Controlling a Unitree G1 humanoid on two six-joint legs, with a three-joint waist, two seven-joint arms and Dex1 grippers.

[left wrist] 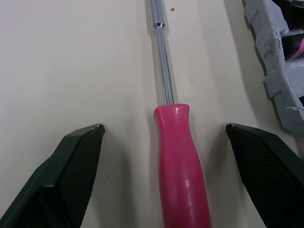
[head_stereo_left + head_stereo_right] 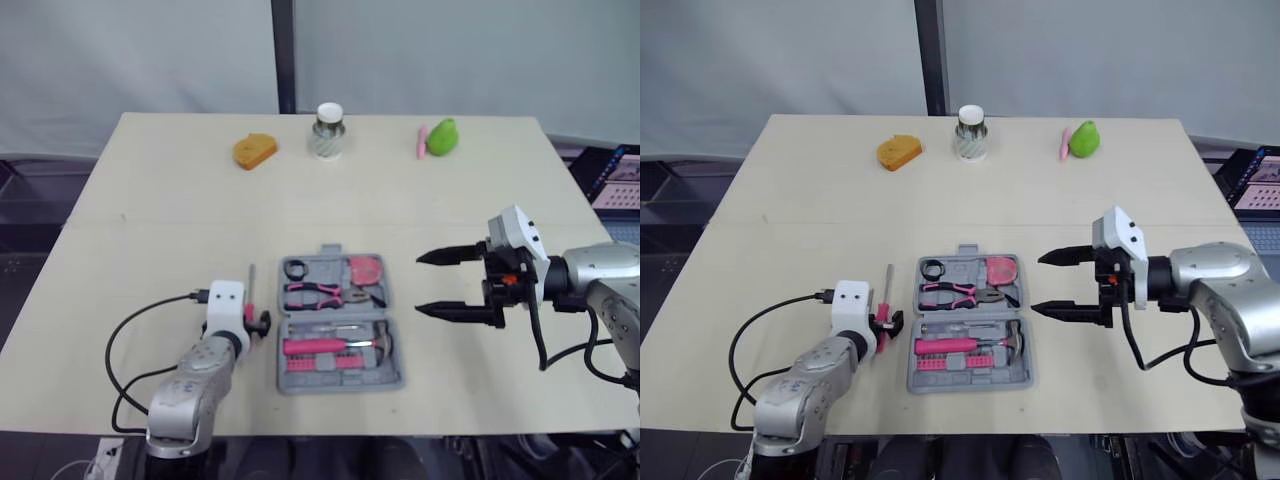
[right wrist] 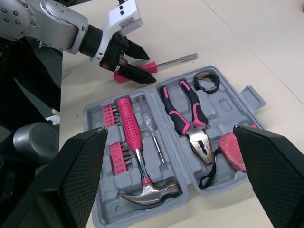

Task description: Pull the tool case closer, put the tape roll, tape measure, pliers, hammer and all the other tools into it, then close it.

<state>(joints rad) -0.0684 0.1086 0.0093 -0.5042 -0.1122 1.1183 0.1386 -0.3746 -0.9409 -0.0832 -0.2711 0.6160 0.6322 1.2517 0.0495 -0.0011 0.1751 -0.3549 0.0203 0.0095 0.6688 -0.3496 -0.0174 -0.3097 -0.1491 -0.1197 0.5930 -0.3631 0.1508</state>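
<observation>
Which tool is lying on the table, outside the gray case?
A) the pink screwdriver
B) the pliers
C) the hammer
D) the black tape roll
A: the pink screwdriver lies on the table beside the tool case, between the open fingers of the left claw; the hammer, pliers and tape roll sit inside.

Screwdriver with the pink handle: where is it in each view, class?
Left eye view: screwdriver left of the tool case.
Right eye view: screwdriver left of the case.
Left wrist view: screwdriver between the fingers of the left gripper.
Right wrist view: screwdriver beside the left gripper.
Shared landmark: the case.
</observation>
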